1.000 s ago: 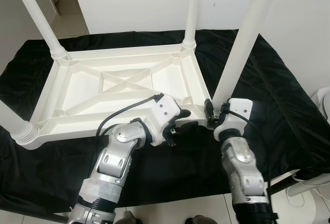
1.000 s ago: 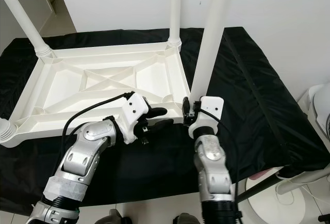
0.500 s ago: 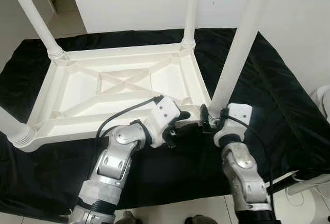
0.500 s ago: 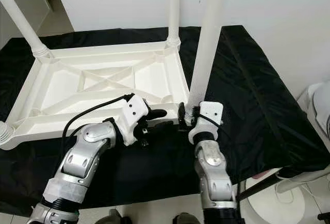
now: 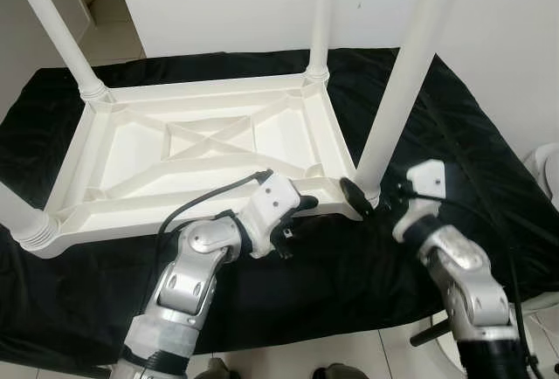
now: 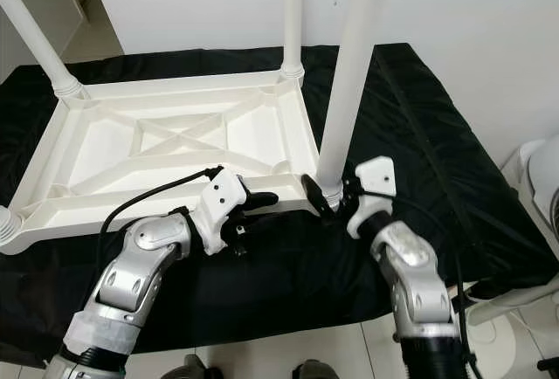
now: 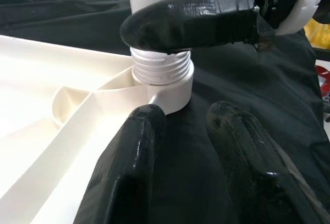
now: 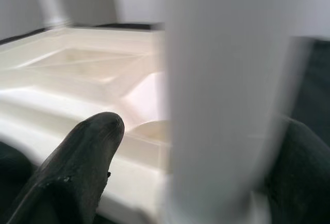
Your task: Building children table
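The white plastic children's table (image 5: 105,222) lies upside down on a black cloth, legs pointing up. Its near-right leg (image 5: 397,91) stands in a threaded corner socket (image 7: 161,64). My right gripper (image 5: 369,194) is open around this leg at its base, one finger (image 8: 77,162) on each side of the white tube (image 8: 221,95). My left gripper (image 5: 295,217) is open. It sits low against the table's near rim just left of that corner, and its fingers (image 7: 134,162) rest over the cloth with nothing between them.
Three more legs stand up: far left (image 5: 61,38), far right (image 5: 321,17) and near left (image 5: 22,213). The black cloth (image 5: 472,152) covers the work surface, whose front edge is close to my body. A white object (image 5: 546,165) sits at the right, a white wall behind.
My right forearm and wrist have swung out to the right around the leg's base, with the fingers now open around it. The left gripper has drawn back slightly along the rim.
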